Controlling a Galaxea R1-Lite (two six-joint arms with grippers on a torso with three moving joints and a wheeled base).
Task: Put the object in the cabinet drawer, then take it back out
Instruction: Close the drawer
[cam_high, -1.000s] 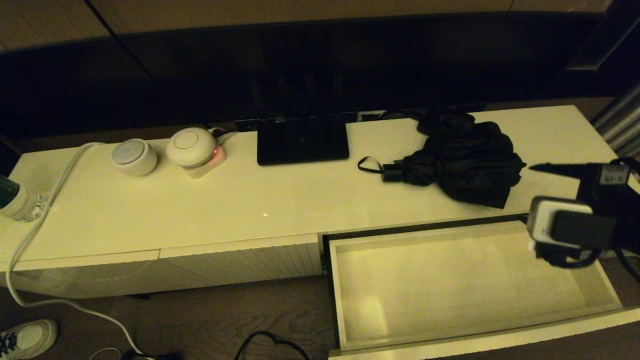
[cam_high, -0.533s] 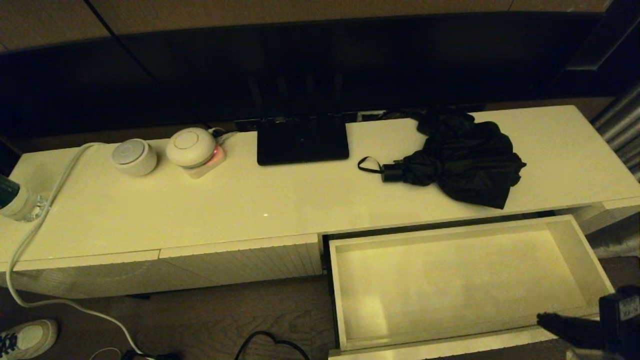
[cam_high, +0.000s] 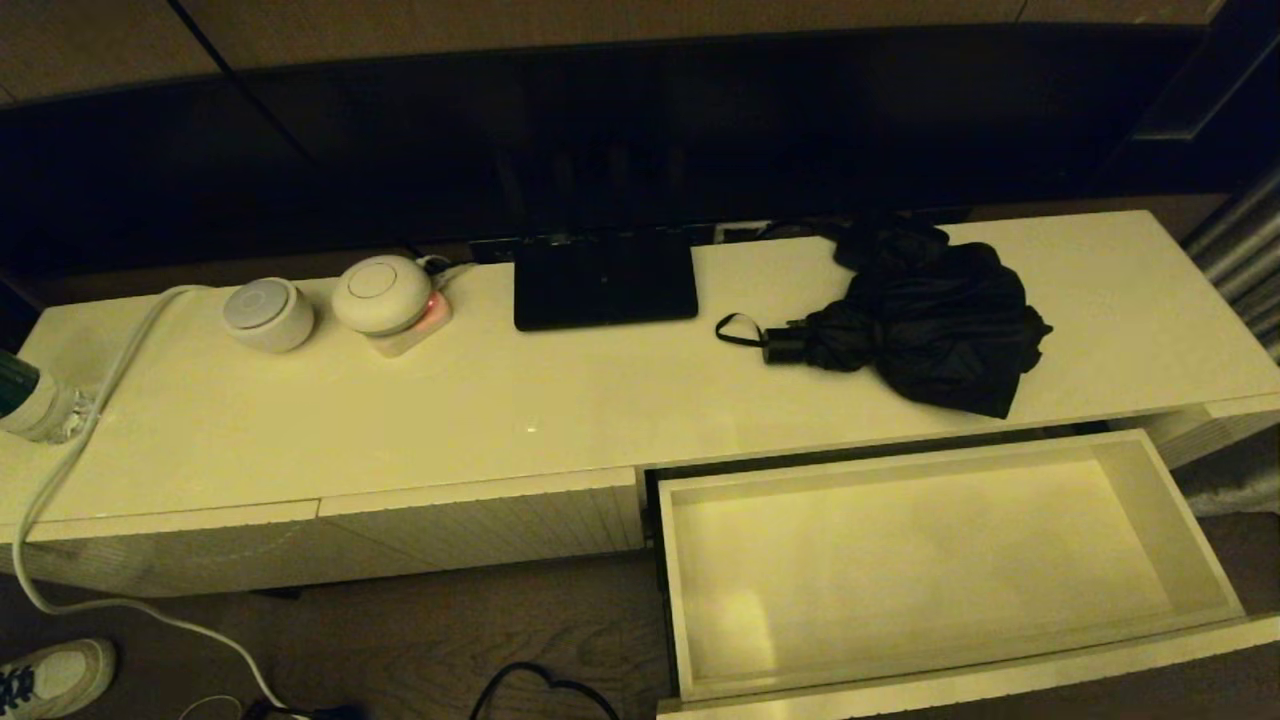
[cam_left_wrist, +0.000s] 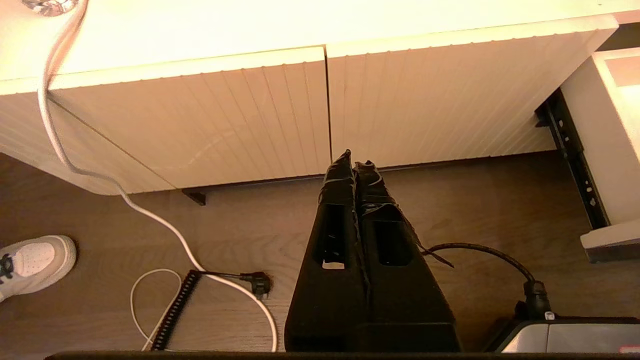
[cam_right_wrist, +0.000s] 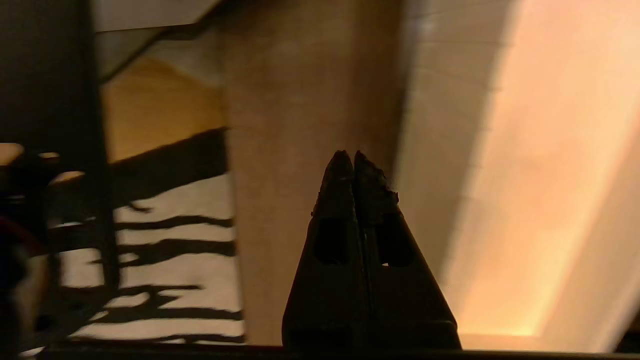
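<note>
The black folding umbrella (cam_high: 925, 325) lies on the cabinet top (cam_high: 500, 410) at the right, its short handle and strap loop (cam_high: 737, 330) pointing left. Below it the cabinet drawer (cam_high: 930, 575) stands pulled out, and its pale inside holds nothing. Neither arm shows in the head view. My left gripper (cam_left_wrist: 353, 162) is shut on nothing, low over the floor before the ribbed front panels (cam_left_wrist: 250, 110). My right gripper (cam_right_wrist: 348, 159) is also shut on nothing, beside a pale cream surface (cam_right_wrist: 550, 175).
A flat black stand base (cam_high: 604, 280) sits mid-back on the top, with two round white devices (cam_high: 325, 298) at the left. A white cable (cam_high: 80, 420) runs off the left end. Cables (cam_left_wrist: 200, 280) and a white shoe (cam_high: 50, 675) lie on the floor.
My right arm dropped from beside the drawer's right end, past the drawer's front corner, and has left the head view. The umbrella and drawer have not moved.
</note>
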